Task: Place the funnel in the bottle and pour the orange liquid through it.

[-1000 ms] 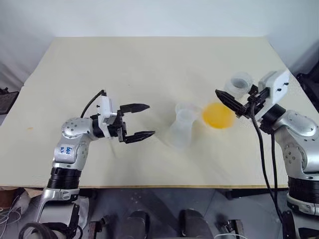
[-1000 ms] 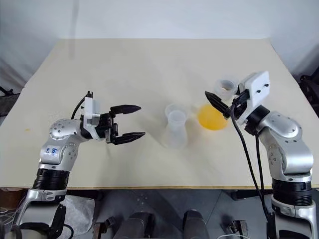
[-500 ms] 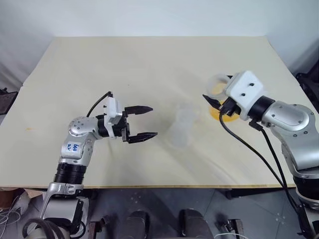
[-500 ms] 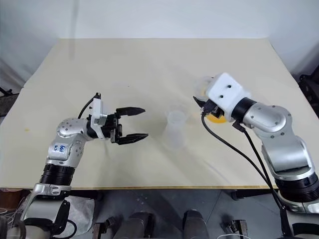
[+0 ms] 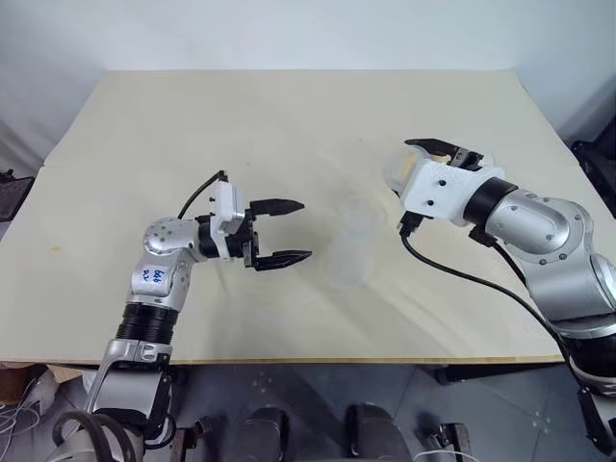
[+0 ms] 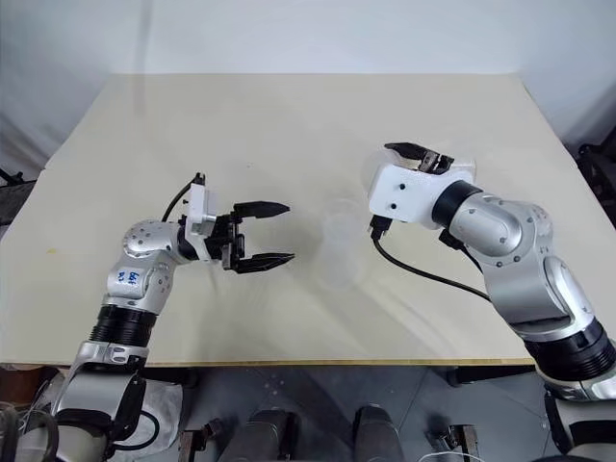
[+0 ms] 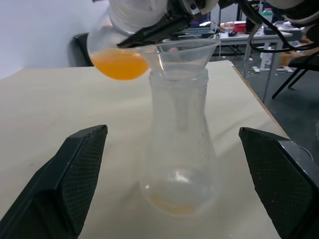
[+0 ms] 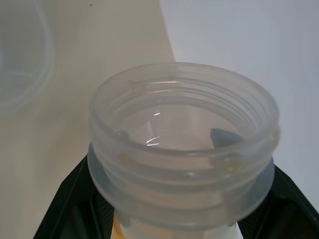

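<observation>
The translucent bottle point(image 5: 350, 246) stands upright mid-table, with the small clear funnel point(image 7: 179, 52) seated in its wide mouth. A faint orange tint lies at the bottle's base. My right gripper point(image 5: 415, 154) is shut on the neck of a clear round container point(image 8: 184, 134), held tipped just above and beside the funnel. The orange liquid point(image 7: 118, 63) pools in the container's belly, and no stream shows. My left gripper point(image 5: 306, 229) hangs open a short way to the bottle's left, its fingers pointing at the bottle without touching it.
The cream table point(image 5: 241, 125) stretches wide behind and to the left of the bottle. A black cable point(image 5: 452, 274) loops from my right wrist down over the table to the bottle's right.
My right gripper has rolled over and swung left toward the bottle, tipping the container, so the orange liquid is now hidden behind the wrist in the head views. The left gripper has stayed open.
</observation>
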Robot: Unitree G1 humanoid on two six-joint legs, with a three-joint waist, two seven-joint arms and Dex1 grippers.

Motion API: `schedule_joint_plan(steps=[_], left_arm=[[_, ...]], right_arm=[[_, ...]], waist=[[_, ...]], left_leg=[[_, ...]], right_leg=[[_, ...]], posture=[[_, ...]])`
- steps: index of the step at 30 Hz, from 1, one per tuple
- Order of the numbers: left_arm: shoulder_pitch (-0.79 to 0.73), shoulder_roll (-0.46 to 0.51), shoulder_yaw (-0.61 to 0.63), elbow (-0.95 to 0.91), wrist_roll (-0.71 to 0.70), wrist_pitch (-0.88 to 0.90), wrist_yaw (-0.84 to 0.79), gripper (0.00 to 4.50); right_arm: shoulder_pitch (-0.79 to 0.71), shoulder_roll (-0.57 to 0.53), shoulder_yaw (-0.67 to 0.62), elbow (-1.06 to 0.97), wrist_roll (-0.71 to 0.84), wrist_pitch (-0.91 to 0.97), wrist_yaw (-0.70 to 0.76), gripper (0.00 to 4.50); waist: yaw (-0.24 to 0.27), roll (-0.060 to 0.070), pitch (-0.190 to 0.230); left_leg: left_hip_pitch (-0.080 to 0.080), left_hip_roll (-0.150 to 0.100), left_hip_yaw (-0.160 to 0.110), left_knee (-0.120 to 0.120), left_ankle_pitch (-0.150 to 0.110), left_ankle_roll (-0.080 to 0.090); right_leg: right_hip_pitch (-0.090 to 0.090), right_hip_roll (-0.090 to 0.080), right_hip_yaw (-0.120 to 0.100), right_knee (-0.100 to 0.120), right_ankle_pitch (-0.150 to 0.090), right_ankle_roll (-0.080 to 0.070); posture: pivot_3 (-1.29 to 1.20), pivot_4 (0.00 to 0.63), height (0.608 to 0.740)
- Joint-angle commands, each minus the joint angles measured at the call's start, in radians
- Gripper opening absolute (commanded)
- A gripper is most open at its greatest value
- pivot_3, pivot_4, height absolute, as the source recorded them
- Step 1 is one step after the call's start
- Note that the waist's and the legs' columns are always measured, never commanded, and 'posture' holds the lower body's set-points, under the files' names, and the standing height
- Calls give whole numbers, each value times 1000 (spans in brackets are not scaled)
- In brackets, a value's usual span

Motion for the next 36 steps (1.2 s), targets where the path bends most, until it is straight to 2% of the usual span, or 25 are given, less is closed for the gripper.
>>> schedule_joint_plan(steps=[1,22,36], left_arm=[[-38,-9,-1,11,7,-25,-16,4500],[-72,-37,6,69,22,-64,-43,4500],[-90,-41,5,97,26,-74,-52,4500]], right_arm=[[-39,-1,-15,-26,-54,-46,5,2528],[-58,18,43,-44,-274,-168,86,2528],[-48,35,28,-31,-346,-230,98,2528]], waist=[[0,0,0],[-1,0,0],[-1,0,0]], left_leg=[[0,0,0,0,0,0],[0,0,0,0,0,0],[0,0,0,0,0,0]], right_leg=[[0,0,0,0,0,0],[0,0,0,0,0,0],[0,0,0,0,0,0]], posture=[[0,150,740],[0,150,740],[0,150,740]])
